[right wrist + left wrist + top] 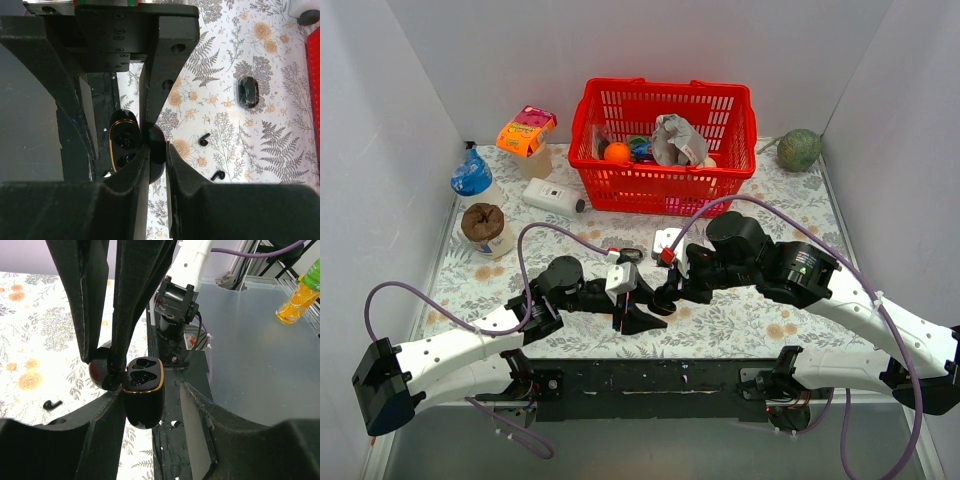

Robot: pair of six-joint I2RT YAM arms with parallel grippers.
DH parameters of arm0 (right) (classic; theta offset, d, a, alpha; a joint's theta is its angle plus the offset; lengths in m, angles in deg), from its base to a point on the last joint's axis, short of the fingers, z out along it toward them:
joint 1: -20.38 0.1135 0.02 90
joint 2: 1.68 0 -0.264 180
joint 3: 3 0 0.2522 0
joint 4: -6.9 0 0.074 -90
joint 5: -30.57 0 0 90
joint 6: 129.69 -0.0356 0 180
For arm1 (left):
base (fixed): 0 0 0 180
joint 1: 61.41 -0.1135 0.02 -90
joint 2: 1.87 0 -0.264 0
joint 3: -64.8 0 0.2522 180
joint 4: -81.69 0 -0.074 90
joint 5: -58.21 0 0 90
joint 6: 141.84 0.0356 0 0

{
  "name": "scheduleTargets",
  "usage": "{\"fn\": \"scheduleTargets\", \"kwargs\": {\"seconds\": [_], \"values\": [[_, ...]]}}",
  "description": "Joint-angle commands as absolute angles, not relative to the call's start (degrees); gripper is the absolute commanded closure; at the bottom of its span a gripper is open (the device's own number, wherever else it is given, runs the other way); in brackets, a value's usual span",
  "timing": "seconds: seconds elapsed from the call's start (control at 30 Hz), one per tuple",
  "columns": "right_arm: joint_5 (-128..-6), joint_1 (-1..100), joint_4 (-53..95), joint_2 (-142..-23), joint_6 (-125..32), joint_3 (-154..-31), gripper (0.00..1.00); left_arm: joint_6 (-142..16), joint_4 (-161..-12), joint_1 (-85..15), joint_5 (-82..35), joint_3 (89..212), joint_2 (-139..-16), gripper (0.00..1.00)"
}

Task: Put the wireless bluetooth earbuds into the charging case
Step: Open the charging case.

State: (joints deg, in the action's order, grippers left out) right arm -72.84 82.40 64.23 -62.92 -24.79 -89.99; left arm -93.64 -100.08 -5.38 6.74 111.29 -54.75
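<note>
At the near middle of the tabletop (770,330), the open charging case (144,390) shows empty sockets: right jaws pinch its lid (156,142), left jaws straddle it, spread; both earbuds (204,140) lie loose nearby, none inserted

White panel walls (420,60), floral-patterned tabletop (800,200), grey surface (650,455), perhaps floor, in front, even light

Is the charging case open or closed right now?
Open: the charging case shows its gold rim and two bare sockets facing the camera. Two earbuds lie loose outside it.
</note>
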Motion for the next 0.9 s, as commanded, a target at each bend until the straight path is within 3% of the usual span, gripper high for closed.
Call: {"fn": "scheduleTargets", "kwargs": {"seconds": [0.0,0.3,0.47,0.6,0.67,0.87], "values": [[-72.6,82.8,62.1,-62.7,-25.7,-90.3,0.99,-93.9,-102.0,-5.6,7.5,113.0,-54.6,0.55],[-72.4,82.8,61.7,-62.6,-26.1,-89.7,0.99,-94.1,-103.3,-5.6,6.7,112.4,-54.1,0.64],[-72.4,82.8,61.4,-62.5,-26.4,-89.4,0.99,-94.5,-104.1,-5.6,5.4,111.7,-53.5,0.61],[-72.4,82.8,61.4,-62.5,-26.7,-89.4,0.99,-94.3,-104.1,-5.6,5.0,111.4,-53.5,0.64],[-72.4,82.8,61.4,-62.5,-26.7,-89.4,0.99,-94.1,-104.2,-5.6,5.0,111.4,-53.4,0.68],[-72.7,82.8,61.4,-62.6,-26.9,-89.4,0.99,-94.4,-105.4,-5.6,4.6,110.6,-53.4,1.0]]}}
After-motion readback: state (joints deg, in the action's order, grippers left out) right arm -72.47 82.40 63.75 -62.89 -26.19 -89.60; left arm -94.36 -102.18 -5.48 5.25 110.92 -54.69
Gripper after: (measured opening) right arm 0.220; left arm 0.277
